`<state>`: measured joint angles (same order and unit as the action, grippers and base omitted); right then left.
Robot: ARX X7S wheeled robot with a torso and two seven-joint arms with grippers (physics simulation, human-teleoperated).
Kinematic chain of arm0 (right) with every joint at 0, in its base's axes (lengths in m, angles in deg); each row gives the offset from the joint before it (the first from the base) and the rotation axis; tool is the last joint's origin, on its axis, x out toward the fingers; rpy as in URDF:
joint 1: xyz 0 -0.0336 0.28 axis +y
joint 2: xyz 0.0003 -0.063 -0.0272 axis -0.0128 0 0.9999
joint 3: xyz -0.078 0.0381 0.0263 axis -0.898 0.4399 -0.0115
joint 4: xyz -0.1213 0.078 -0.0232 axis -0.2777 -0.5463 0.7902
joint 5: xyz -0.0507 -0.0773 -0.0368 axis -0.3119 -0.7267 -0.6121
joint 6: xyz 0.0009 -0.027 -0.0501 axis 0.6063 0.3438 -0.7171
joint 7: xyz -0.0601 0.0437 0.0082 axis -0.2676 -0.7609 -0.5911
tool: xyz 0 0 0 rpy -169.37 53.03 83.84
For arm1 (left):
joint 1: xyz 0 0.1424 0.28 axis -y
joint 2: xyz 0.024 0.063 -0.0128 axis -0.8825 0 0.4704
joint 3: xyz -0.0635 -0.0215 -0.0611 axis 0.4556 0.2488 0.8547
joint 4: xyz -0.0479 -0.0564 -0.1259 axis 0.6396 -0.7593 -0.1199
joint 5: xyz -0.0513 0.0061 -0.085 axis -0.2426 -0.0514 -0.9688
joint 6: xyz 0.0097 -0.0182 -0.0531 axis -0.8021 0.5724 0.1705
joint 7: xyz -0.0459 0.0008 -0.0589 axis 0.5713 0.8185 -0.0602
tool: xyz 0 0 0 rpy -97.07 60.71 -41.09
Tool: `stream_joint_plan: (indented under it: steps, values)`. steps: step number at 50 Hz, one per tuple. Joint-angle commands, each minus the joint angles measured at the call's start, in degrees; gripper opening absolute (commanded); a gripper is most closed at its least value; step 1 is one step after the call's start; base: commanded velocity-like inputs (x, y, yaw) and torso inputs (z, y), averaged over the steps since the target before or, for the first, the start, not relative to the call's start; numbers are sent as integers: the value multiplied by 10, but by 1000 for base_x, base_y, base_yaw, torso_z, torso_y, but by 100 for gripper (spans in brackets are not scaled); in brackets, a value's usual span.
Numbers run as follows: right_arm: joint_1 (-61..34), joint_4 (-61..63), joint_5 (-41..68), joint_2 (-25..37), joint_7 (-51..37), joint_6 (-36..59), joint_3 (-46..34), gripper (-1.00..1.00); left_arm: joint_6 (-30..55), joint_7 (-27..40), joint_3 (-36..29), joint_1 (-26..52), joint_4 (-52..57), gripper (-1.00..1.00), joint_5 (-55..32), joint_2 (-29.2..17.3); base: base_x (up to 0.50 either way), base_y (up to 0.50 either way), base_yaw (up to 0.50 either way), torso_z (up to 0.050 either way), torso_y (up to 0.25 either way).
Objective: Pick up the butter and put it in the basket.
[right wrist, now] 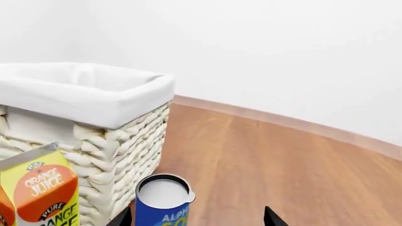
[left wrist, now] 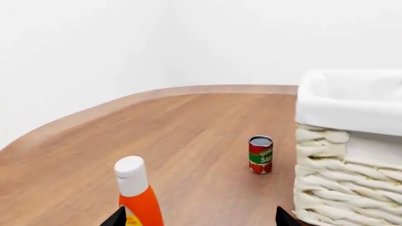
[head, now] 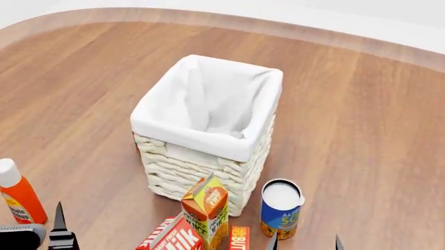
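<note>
Your butter (head: 239,237) lies at the near edge of the head view, just right of the juice carton (head: 206,209) and left of the blue can (head: 281,208), in front of the basket (head: 208,156). The milk carton (head: 174,237) sits to the juice's near left. Your right gripper (head: 305,243) hangs with jaws spread (only the tips show). Your left gripper (left wrist: 197,217) is likewise spread, near the orange bottle (head: 18,192).
</note>
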<state>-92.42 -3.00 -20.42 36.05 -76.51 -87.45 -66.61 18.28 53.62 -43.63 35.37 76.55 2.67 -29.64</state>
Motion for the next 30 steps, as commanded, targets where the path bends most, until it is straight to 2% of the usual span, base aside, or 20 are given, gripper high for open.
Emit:
stream_joint_plan:
  steps: [1, 20, 30]
  values:
    - [10, 16, -14, -10, 2, 8, 13, 100, 13, 4, 29, -3, 26, 100, -2, 9, 0, 0, 0, 0, 0]
    - [6, 15, -10, -6, -5, 8, 4, 100, 7, 6, 35, 0, 24, 100, -16, 9, 0, 0, 0, 0, 0]
    - [6, 19, -8, -3, -8, 11, 0, 100, 9, 8, 34, -4, 37, 100, -16, 2, 0, 0, 0, 0, -247]
